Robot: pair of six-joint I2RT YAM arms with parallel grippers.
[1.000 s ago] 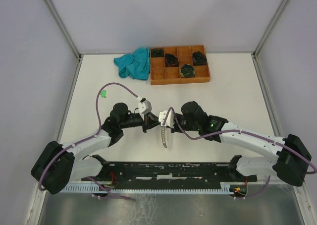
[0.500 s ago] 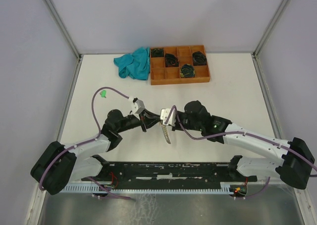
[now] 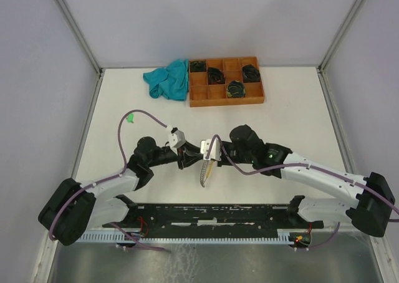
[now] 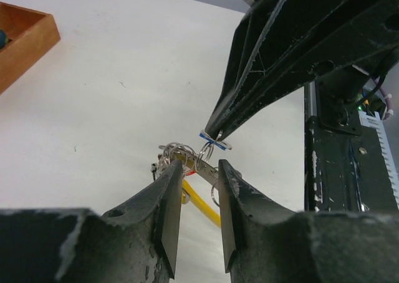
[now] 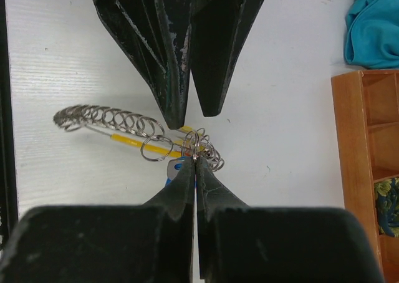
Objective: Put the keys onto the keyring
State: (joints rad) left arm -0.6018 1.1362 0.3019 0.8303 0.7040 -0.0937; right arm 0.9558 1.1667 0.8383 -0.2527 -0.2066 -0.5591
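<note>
Your keyring (image 5: 134, 143) hangs over mid-table (image 3: 287, 121), right under the 2 gripper tips. Its yellow segment runs toward a row of small silvery loops. The keys (image 4: 181, 152) bunch at the end nearer the tips, and that bunch hangs above the table. Your right gripper (image 5: 195, 161) is pinched fully together on the keys, at a blue tag (image 4: 210, 139). Your left gripper (image 4: 199, 166) has its jaws partly parted, 1 tip on either side of the bunch, clamping nothing you can see. The 2 grippers meet almost nose to nose, so each blocks part of the other's wrist view of the bunch. Well behind them an orange-brown tray (image 3: 215, 96) stands at the far edge with black coils (image 3: 215, 75) in several compartments. A teal cloth (image 3: 168, 78) lies against its left side. A green piece lies on the table's left part. A black rail (image 3: 206, 211) runs along the near edge between the arm bases.
</note>
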